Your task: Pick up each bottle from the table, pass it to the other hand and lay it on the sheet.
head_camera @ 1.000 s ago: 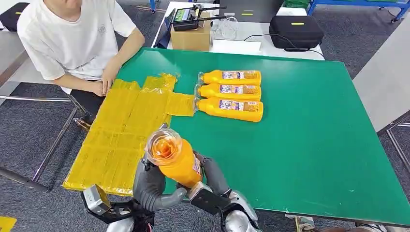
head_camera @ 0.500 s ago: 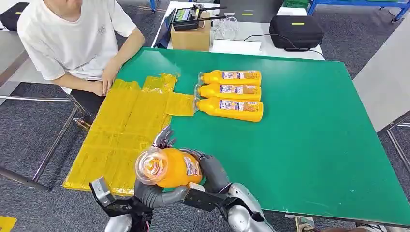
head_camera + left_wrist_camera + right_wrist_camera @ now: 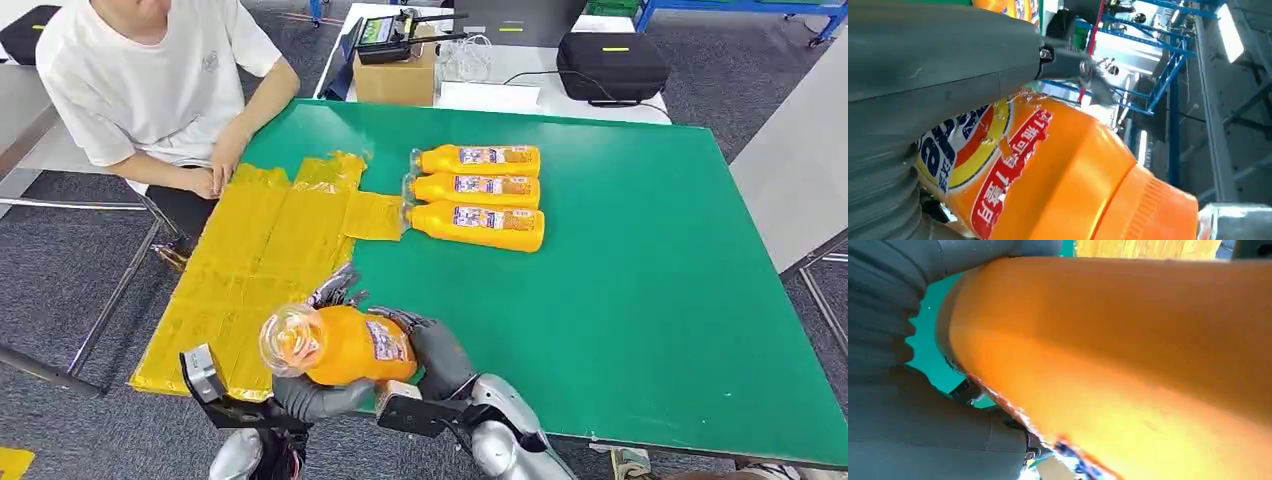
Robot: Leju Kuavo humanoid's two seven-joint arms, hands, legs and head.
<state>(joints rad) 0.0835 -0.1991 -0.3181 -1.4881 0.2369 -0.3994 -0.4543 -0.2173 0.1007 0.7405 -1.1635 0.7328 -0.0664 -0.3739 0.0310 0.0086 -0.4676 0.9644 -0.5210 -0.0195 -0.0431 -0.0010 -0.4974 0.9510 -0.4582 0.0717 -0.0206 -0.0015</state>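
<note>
An orange bottle (image 3: 350, 347) with a clear cap (image 3: 284, 338) is held in the air over the table's near edge, tilted with its cap toward the yellow sheet (image 3: 262, 255). My left hand (image 3: 318, 396) grips it from below, with fingers showing behind it. My right hand (image 3: 432, 352) wraps its base end. Up close, the side of the left hand (image 3: 923, 65) lies across the bottle's label (image 3: 998, 165). The right wrist view has the bottle's orange side (image 3: 1128, 355) against my right hand (image 3: 908, 405). Three more orange bottles (image 3: 478, 187) lie side by side past the sheet's far right corner.
A person in a white shirt sits at the far left corner, a hand (image 3: 222, 165) resting at the sheet's far edge. The green table (image 3: 650, 300) stretches bare to the right. A cardboard box (image 3: 396, 78) and a black case (image 3: 612, 64) stand on a table behind.
The held bottle has tipped over from nearly upright to lying sideways and has moved left and lower, toward the sheet. Both hands moved with it.
</note>
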